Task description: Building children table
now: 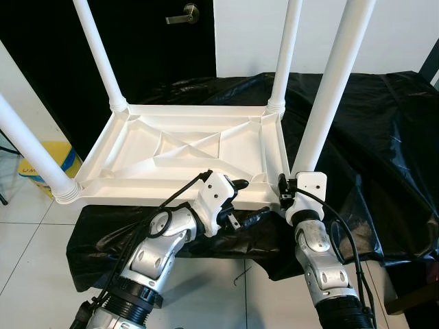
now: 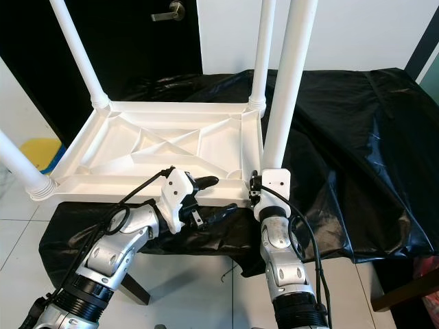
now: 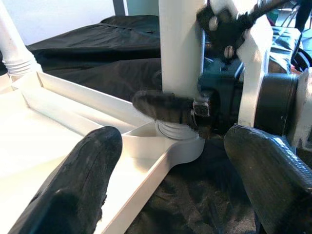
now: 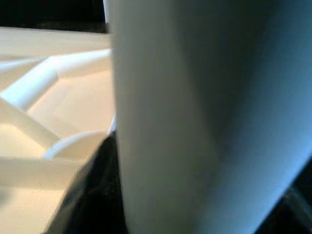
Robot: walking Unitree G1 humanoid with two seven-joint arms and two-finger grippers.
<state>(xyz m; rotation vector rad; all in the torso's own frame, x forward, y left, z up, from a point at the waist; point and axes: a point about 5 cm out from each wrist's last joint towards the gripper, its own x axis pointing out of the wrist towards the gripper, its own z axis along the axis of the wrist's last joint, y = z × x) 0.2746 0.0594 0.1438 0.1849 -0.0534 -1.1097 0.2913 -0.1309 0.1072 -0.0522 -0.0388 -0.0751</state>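
Observation:
A white plastic table top (image 1: 137, 161) lies upside down on a black-draped surface. White legs stand in its far left corner (image 1: 99, 55), far right corner (image 1: 285, 55) and near left corner (image 1: 31, 151). My right gripper (image 1: 293, 179) is shut on the near right leg (image 1: 333, 82) just above its corner socket (image 3: 180, 141); one of its fingers (image 3: 165, 107) wraps the leg. This leg (image 4: 195, 122) is pressed close in the right wrist view. My left gripper (image 1: 245, 202) is open at the table's near edge, left of that corner, holding nothing.
Black cloth (image 1: 384, 137) covers the support and spreads far to the right. A black door with a lever handle (image 1: 184, 14) is behind. A yellow item (image 1: 58, 161) sits on the tiled floor (image 1: 27, 233) at the left.

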